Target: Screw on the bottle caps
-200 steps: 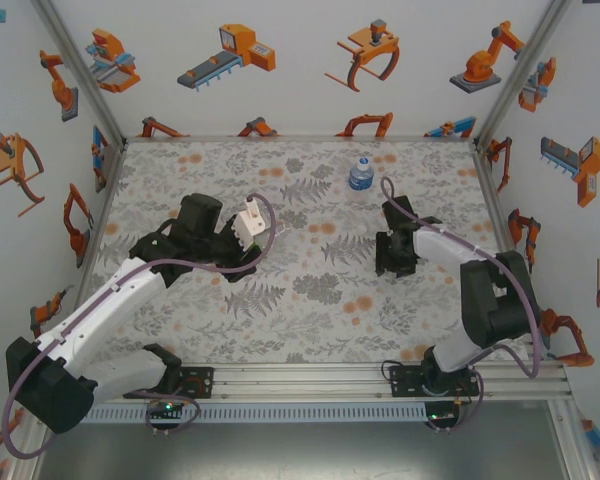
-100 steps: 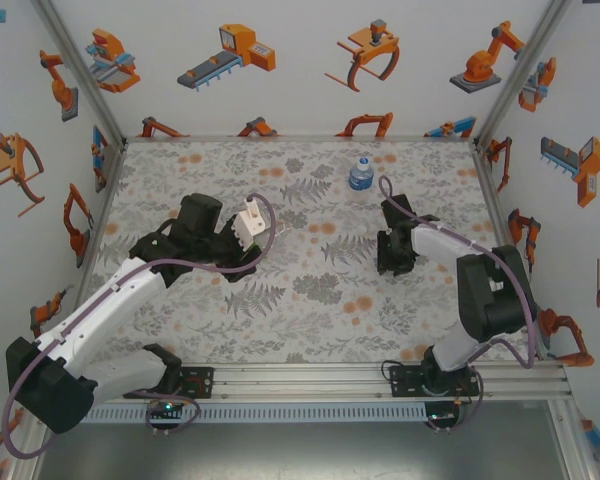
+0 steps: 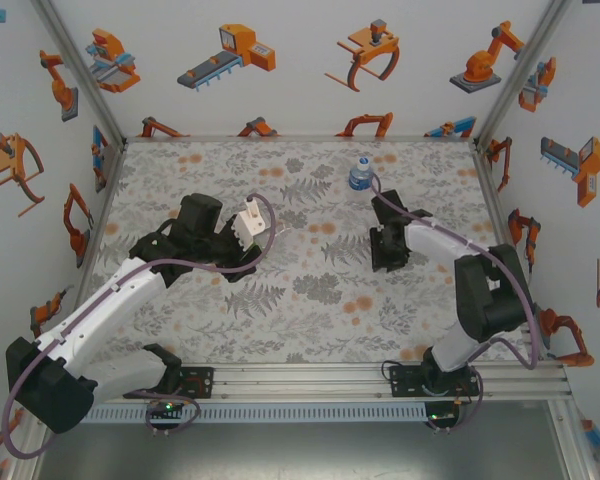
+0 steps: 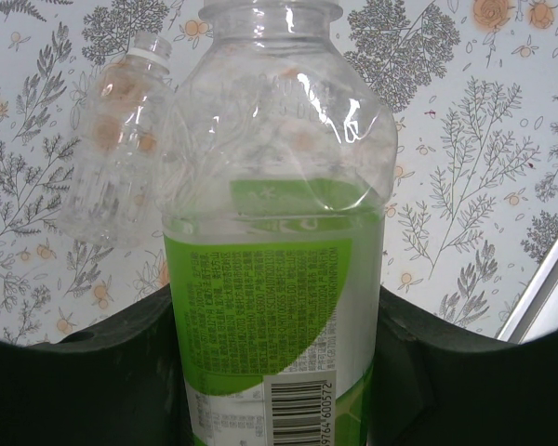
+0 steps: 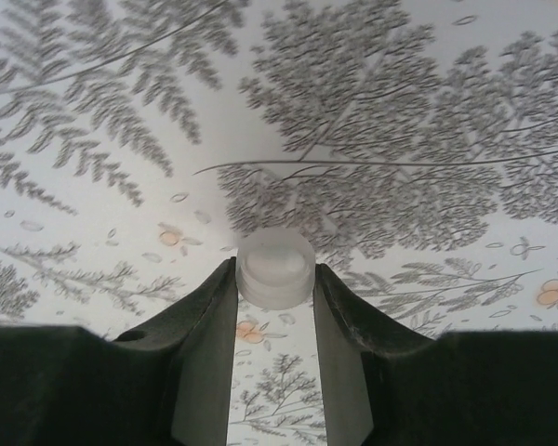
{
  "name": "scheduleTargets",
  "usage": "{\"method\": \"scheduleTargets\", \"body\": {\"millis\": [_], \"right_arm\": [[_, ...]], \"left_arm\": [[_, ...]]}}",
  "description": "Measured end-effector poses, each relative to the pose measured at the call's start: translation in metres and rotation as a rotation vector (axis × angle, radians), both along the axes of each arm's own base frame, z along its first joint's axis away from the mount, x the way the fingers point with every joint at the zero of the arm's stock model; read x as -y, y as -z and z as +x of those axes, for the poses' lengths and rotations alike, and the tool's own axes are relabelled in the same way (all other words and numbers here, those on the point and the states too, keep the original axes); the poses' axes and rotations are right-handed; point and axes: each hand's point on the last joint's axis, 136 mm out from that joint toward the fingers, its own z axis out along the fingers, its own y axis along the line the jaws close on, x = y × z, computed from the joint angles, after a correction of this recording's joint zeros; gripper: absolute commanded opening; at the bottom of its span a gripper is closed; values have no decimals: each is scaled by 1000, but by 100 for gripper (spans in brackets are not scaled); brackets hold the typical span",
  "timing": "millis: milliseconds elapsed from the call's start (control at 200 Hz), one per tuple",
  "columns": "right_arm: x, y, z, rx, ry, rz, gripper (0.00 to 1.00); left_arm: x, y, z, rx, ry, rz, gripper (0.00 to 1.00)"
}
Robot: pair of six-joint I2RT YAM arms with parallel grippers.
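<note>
1. Top view: The left pincer, left of centre on the counter, pinches the green-label bottle. The right pincer points down right of centre, well apart from it. The blue-label bottle stands just beyond it at the far edge. Risk: a sweep of the right arm could topple that bottle.
2. Left wrist view: The pincer's jaws press on the lower body of the green-label bottle, and its neck is open and uncapped. The plain bottle sits tilted beyond it. Risk: the thin wall may buckle, or the bottle may turn in the grip under twisting load.
3. Right wrist view: The white cap is pinched at the very fingertips, touching both. Whether it rests on the counter cannot be told. Risk: with so shallow a hold the cap may pop out, or tilt and cross-thread.
</note>
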Motion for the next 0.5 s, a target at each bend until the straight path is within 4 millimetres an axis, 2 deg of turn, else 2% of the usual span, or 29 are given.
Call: {"method": "scheduleTargets", "body": {"millis": [130,335,411,501], "right_arm": [[-39,-6,-18,-2,-96,6,34],[-102,-5,-64,-24,-235,26,34],[-117,-2,-78,-33,-263,31,34],[-126,4,-88,-51,-270,23,34]], "left_arm": [[0,0,0,2,-3,2,6],[-1,0,1,3,-5,4,7],[-1,0,1,3,-5,5,7],[-1,0,1,3,-5,5,7]]}}
